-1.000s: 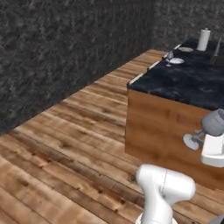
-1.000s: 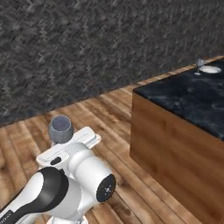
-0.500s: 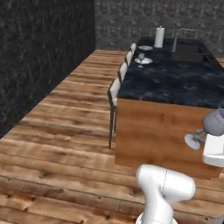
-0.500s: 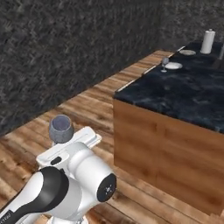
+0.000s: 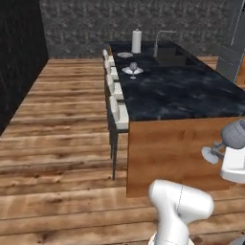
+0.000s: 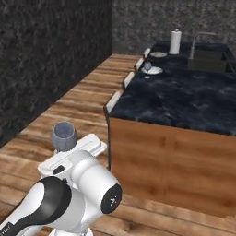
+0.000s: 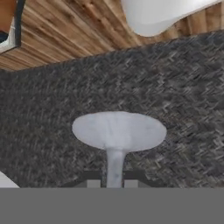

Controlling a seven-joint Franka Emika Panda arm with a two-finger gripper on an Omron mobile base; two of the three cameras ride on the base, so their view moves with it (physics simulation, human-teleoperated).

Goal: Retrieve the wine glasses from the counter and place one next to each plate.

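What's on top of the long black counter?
On the counter there are two plates, a wine glass by the nearer one, a white roll and a tap. The sink's inside is too dark to see.

The base has swung round: the counter (image 5: 182, 95) now lies lengthwise ahead, with stools (image 5: 117, 112), plates (image 5: 132, 70) and tap (image 5: 160, 40) in sight

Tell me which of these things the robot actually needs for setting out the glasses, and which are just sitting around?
Needed for the job:
- held wine glass, its stem pinched in the gripper
- second wine glass, standing beside the near plate
- far plate
- black counter

Just sitting around:
- white paper towel roll
- sink tap
- stools along the counter's side
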